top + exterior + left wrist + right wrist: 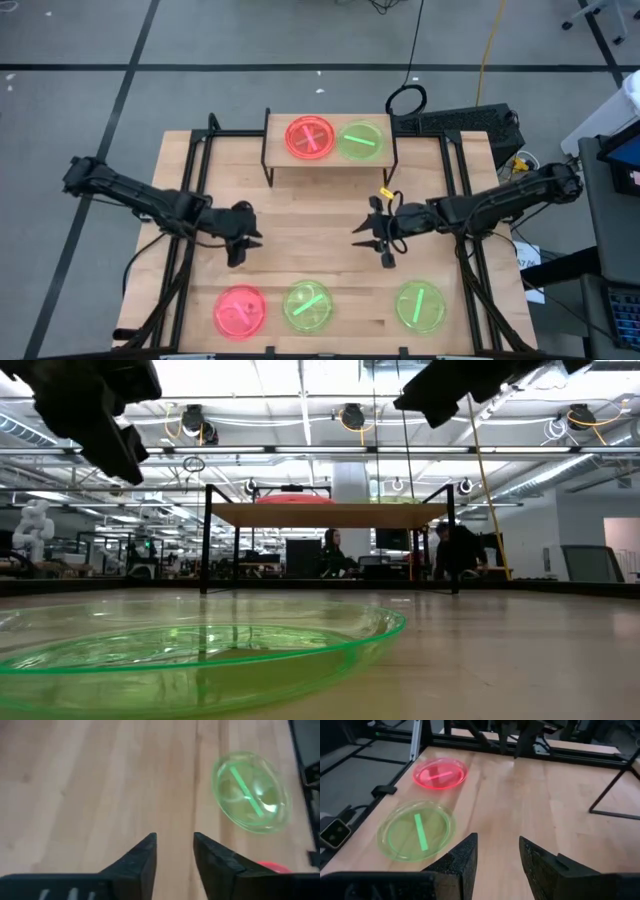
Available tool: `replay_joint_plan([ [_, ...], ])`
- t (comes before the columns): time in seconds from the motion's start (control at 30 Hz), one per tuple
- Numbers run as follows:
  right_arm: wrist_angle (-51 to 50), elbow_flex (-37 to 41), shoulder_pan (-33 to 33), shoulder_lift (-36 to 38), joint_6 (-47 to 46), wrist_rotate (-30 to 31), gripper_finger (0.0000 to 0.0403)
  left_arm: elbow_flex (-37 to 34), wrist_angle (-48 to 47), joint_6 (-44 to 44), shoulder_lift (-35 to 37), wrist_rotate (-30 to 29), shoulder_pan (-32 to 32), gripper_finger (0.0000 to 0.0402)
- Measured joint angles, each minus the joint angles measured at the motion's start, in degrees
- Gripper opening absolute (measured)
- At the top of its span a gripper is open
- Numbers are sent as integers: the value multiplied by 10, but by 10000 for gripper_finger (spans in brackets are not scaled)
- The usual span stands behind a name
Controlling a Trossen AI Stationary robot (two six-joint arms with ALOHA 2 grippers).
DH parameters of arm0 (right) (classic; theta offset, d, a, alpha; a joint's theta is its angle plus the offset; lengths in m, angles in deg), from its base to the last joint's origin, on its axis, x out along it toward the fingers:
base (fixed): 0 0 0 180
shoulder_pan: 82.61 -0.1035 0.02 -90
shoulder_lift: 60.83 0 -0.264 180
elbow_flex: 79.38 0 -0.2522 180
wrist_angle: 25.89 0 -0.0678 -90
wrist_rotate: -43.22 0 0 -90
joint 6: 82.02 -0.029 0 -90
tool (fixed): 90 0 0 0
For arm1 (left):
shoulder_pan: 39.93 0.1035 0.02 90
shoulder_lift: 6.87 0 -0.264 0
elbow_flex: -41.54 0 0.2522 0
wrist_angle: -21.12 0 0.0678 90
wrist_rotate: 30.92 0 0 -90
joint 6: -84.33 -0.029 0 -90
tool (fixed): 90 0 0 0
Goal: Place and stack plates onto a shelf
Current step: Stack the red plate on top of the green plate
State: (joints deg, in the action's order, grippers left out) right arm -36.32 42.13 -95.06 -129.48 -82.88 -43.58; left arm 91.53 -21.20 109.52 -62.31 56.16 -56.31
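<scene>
Neon plates on pale wood

On the light-wood shelf: pink plate, crossed marks; green plate. Well in front of the shelf: pink plate, two stick-marked green plates.

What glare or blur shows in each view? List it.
Low view: near green plate soft, ceiling lights glaring. Left wrist view: green plate smeared, own fingers sharp. High view: even light, shelf crisp. Right wrist view: sharp, mild sheen on the wood.

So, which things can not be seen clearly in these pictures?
- Low view: the green plate on the shelf is hidden by the board's edge; only its rim shows.
- Low view: both hands are cut off by the top edge.
- Left wrist view: a pink plate is mostly hidden behind the left hand.
</scene>
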Motion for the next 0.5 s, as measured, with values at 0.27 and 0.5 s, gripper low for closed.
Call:
replay_joint_plan([
  [0.27, 23, 27, 0, 10, -1, 0, 130, 0, -5, 58, -16, 36, -19, 176],
  [0.5, 21, 30, 0, 37, -4, 0, 130, -5, -53, 112, -19, 59, -46, 177],
])
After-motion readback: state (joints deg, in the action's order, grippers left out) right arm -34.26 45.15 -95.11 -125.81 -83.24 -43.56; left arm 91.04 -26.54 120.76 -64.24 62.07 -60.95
